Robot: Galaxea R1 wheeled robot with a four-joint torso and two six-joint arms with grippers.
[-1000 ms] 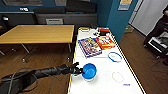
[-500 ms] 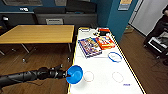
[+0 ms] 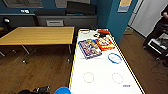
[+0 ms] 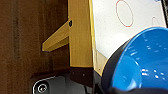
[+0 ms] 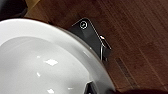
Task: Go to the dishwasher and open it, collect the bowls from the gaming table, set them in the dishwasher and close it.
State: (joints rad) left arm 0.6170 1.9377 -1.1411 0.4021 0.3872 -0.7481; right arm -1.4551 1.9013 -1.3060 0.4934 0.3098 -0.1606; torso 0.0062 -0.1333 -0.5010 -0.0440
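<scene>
Wooden flooring surrounds the white, yellow-edged gaming table (image 3: 105, 75), whose game boxes (image 3: 89, 48) lie toward 12 o'clock. At 7 o'clock, the low left gripper (image 3: 42, 89) holds a blue bowl (image 3: 62, 90); a blue ring on the table sits at 4 o'clock. Whether the right gripper grips the white bowl (image 5: 37, 65) cannot be told.

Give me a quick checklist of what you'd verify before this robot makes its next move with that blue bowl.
1. Blue bowl held by the left claw, off the gaming table: ok.
2. Blue bowl empty: ok for the part of its inside that shows.
3. White bowl in the right wrist view firmly gripped: cannot tell.
4. All bowls collected: ok; only a blue ring lies on the table beside the game boxes.
5. Person at the far right out of the way: cannot tell.
</scene>
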